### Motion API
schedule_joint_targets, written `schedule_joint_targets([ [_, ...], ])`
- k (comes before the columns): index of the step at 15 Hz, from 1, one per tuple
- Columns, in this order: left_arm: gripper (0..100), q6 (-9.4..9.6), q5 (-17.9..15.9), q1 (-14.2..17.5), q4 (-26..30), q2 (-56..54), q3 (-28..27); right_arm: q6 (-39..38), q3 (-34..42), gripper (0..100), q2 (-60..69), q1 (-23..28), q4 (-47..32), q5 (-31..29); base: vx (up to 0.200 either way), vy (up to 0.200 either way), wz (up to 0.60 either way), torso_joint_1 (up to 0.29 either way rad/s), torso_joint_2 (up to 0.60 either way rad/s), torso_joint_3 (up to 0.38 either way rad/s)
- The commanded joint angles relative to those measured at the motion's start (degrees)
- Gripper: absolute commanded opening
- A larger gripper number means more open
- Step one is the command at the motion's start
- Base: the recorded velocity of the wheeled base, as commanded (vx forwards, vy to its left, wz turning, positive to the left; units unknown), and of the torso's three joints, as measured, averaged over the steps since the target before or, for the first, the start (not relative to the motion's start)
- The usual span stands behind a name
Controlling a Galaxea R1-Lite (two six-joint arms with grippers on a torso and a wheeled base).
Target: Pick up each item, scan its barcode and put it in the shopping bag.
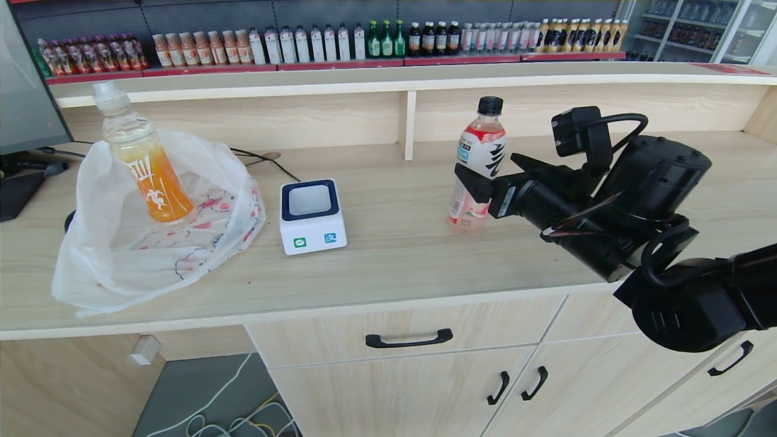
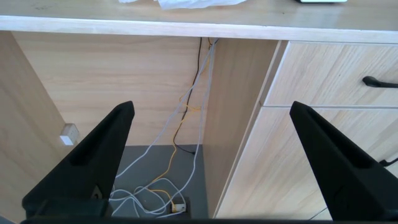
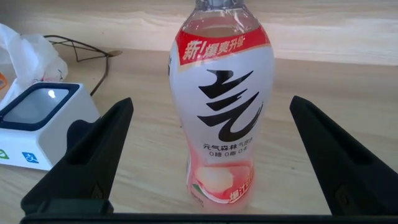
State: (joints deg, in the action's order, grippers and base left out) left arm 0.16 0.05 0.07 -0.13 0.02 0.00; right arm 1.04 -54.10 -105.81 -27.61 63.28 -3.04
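Observation:
A pink-and-white drink bottle [image 1: 479, 152] with a black cap stands upright on the wooden counter [image 1: 394, 261], right of centre. My right gripper [image 1: 491, 173] is open at the bottle's lower half; in the right wrist view the bottle [image 3: 221, 124] stands between the spread fingers [image 3: 93, 155], not gripped. A white scanner cube [image 1: 311, 215] sits mid-counter. On the left, the white shopping bag [image 1: 152, 249] holds an orange juice bottle [image 1: 149, 164], leaning. My left gripper [image 2: 211, 107] is open and empty below the counter edge, facing the cabinet front.
A dark monitor [image 1: 24, 79] stands at the far left with cables [image 1: 267, 159] running behind the bag. A raised shelf with a vertical divider [image 1: 410, 124] backs the counter. Drawers and doors with black handles [image 1: 408, 340] are below. Loose cables [image 2: 180, 143] hang under the counter.

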Motion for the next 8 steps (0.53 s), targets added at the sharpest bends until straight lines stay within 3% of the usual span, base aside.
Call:
schedule_joint_targets([
  [1,100,0.02,0.0,0.0,0.0,0.0,0.0,-0.2,0.0,100,-1.6,0.0,0.1,0.0,0.0,0.0,0.0,0.0,0.0,0.0],
  [8,100,0.02,0.0,0.0,0.0,0.0,0.0,-0.9,-1.8,100,-4.2,1.6,0.1,0.0,0.0,0.0,0.0,0.0,0.0,0.0],
])
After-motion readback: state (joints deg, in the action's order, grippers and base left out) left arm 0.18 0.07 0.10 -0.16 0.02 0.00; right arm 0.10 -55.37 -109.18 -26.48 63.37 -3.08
